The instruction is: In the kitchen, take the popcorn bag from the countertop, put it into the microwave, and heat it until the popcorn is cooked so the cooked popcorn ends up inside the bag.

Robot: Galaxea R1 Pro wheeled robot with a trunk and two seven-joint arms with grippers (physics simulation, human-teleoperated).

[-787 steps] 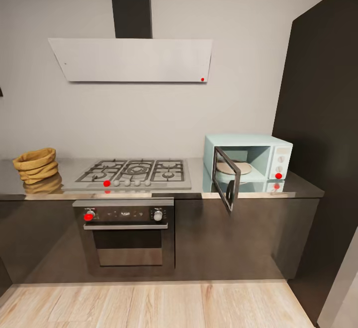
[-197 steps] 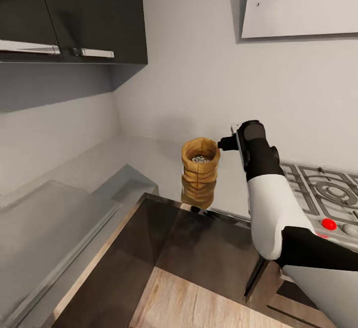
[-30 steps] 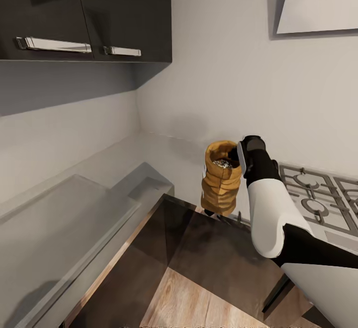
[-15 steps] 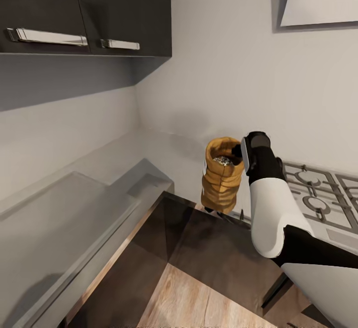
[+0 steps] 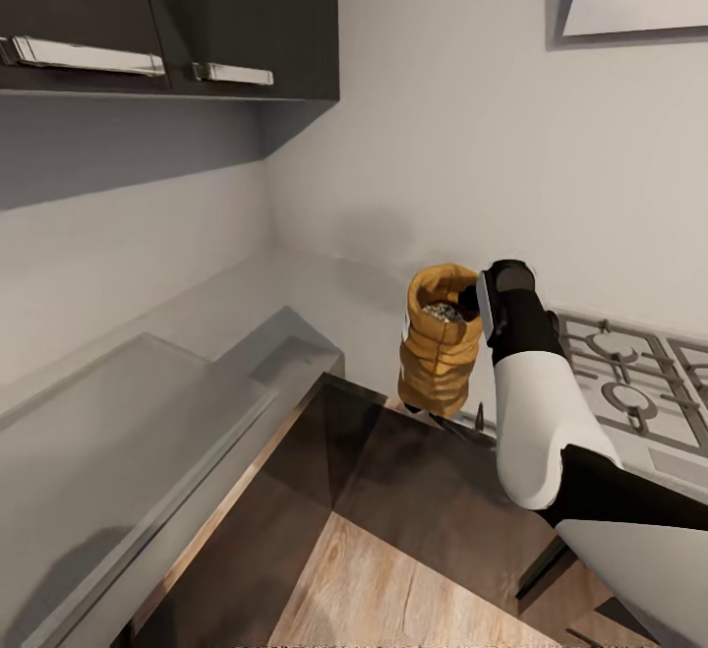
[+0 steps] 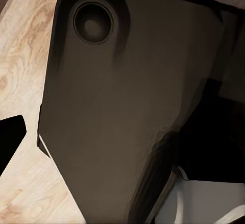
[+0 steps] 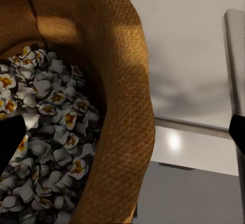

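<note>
The right tool's open fingers straddle the rim of the crumpled tan-brown paper popcorn bag [image 5: 439,343], which still stands on the grey steel counter [image 5: 295,328] beside the gas hob [image 5: 629,382]. Pickup isn't done yet; carrying, loading and heating remain. The left tool's state I cannot tell.

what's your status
Right gripper open around bag rim, bag standing on countertop. Left gripper state unclear. Microwave not reached yet.

Soft, even light, one spot of glare on the counter edge; wall cabinets [image 5: 167,19] cast a broad grey shadow on the wall below; worktop [image 5: 147,432] pale and hazy; bag [image 7: 122,106] interior sunlit in patches; left wrist view dim, murky.
</note>
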